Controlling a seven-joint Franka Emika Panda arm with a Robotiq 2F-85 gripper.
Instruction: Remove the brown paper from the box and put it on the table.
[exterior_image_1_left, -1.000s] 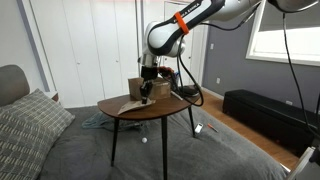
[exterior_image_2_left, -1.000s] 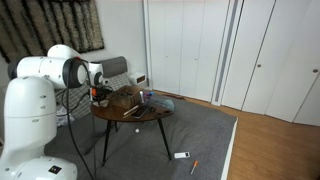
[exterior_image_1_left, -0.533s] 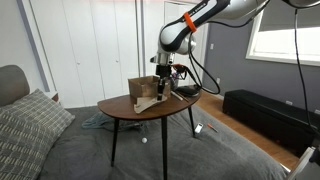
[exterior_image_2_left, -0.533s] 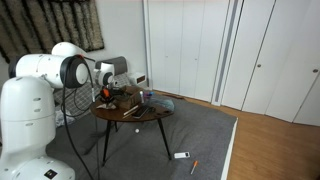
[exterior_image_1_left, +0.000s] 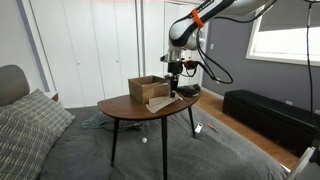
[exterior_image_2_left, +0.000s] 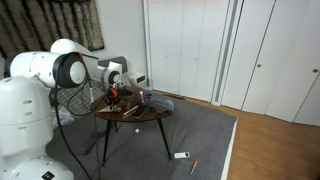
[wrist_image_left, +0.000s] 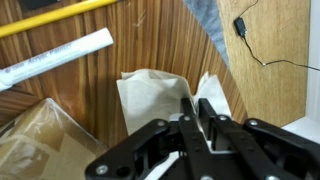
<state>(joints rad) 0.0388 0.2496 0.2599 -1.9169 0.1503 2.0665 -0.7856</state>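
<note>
Brown crumpled paper sheet (wrist_image_left: 150, 100) is out of the open cardboard box (exterior_image_1_left: 147, 90), draped just right of it on the round wooden table (exterior_image_1_left: 120, 111), black gripper (wrist_image_left: 198, 104) already opening over its edge, so the release looks underway!

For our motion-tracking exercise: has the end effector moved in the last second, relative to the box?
Yes. In an exterior view the end effector has moved from in front of the box to its right in the picture, above the table.
</note>
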